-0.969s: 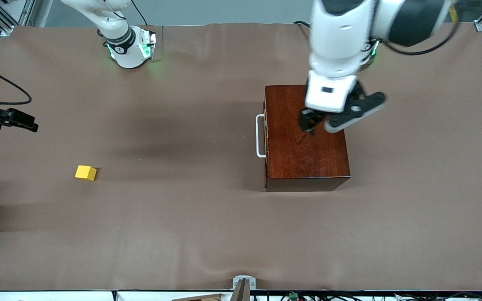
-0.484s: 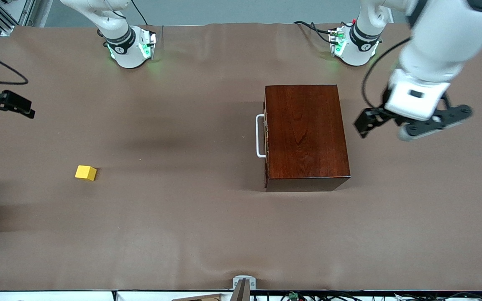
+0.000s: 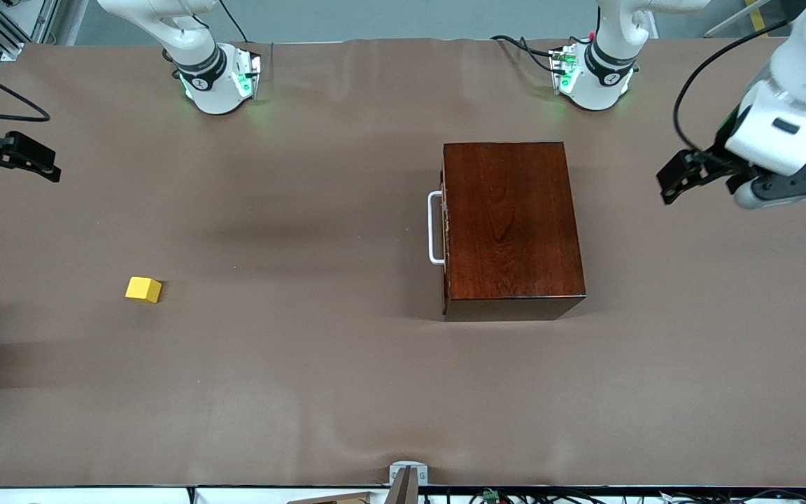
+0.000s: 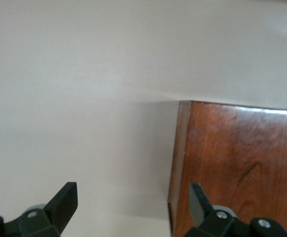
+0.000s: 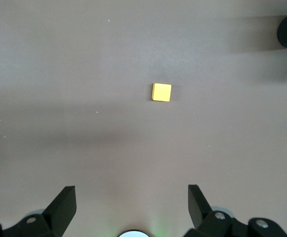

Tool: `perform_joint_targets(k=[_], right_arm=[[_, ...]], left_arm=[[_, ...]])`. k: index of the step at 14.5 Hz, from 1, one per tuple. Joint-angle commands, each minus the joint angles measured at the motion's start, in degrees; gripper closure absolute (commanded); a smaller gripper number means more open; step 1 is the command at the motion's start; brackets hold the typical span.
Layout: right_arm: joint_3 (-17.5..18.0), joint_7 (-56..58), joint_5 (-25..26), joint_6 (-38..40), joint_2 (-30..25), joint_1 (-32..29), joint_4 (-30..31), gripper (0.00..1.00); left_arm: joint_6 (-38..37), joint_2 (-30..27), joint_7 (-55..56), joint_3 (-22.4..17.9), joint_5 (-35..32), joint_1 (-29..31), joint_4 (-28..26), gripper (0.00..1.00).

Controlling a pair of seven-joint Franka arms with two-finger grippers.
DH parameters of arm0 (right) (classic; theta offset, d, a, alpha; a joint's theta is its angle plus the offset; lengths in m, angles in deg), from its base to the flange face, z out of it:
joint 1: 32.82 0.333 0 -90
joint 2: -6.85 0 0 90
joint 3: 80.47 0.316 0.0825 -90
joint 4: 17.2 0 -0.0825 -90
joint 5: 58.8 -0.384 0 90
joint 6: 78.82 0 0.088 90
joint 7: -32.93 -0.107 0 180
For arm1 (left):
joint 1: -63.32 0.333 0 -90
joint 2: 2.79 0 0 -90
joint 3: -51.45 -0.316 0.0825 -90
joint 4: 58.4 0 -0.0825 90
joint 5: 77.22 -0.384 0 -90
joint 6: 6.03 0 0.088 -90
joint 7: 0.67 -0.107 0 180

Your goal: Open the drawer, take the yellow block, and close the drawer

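The drawer (image 3: 446,231) is shut flush in the dark reddish-brown box (image 3: 511,224), which sits a little above mid-height of the front view, toward the left arm's end of the worktop (image 3: 305,392). Its white loop handle (image 3: 434,228) faces the right arm's end. The yellow block (image 3: 143,289) lies on the bare worktop at the right arm's end, in the lower half of the frame, well apart from the box. Neither block nor box has shifted over the last second. The left gripper (image 3: 702,179) has: a second ago it hung over the box top, half a second ago it was just off the box's side, and now it is over bare worktop close to the frame's edge at the left arm's end, well clear of the box. Its fingers are spread apart and hold nothing, and its wrist view shows only a corner of the box (image 4: 242,168) between them. The right gripper (image 3: 10,159) has drifted upward along the frame's edge at the right arm's end. Its fingers (image 5: 64,202) are also wide apart and empty, and it looks down on the block (image 5: 161,92). A broad bare stretch of worktop lies between the block and the handle, and more runs from the box's lower edge to the bottom of the frame.
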Motion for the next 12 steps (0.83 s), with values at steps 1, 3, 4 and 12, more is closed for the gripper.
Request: perform_joint_targets(k=[1,3,4,12], right_arm=[[-0.9,7.0,-2.2,0.1,-1.0,-2.4,0.8,0.00],[-3.9,10.0,-6.9,0.2,-1.3,-3.5,1.4,0.00],[-4.7,10.0,-7.0,0.1,-1.4,-3.1,1.5,0.00],[-4.4,9.6,-4.0,-1.7,-4.0,-1.6,4.1,0.00]], left_arm=[[0.1,-5.0,-6.1,4.7,2.5,7.0,-5.3,0.00],[0.1,-7.0,-9.1,7.5,2.6,10.9,-7.2,0.00],[0.1,-8.0,-10.6,8.2,2.6,12.4,-8.5,0.00],[0.0,-10.1,-14.1,2.6,3.4,9.3,-9.9,0.00]])
